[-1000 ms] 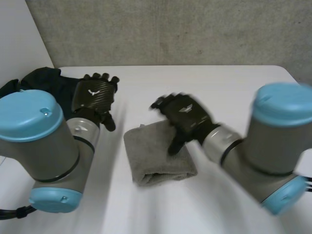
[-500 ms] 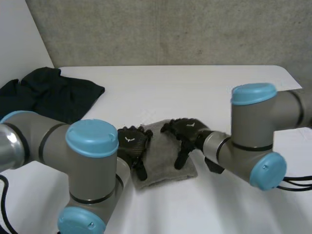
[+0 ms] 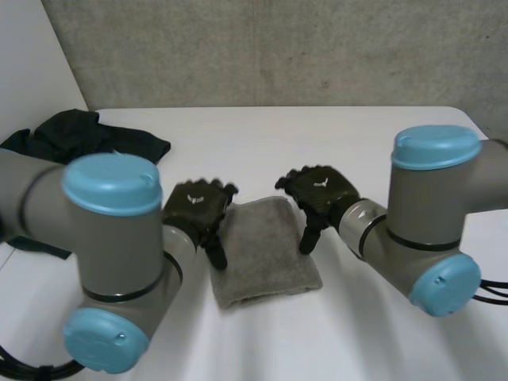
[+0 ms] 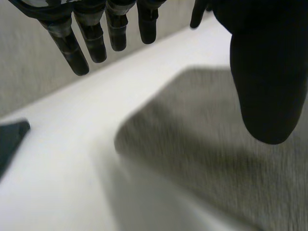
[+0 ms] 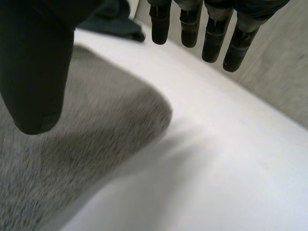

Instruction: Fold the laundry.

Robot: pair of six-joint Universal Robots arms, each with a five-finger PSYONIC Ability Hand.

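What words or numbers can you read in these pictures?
No words or numbers anywhere.
Left hand: a small white mark on its back, no letters to read.
Right hand: the same kind of mark.
Towel and dark cloth: plain.

found white table (image 3: 333, 135) bare beyond and to the right of grey towel (image 3: 266, 254). noted left hand (image 3: 197, 208) and right hand (image 3: 321, 190) crowding the towel's two side edges, fingers straight. logged black garment (image 3: 87, 135) blocking far left corner, well apart from towel.
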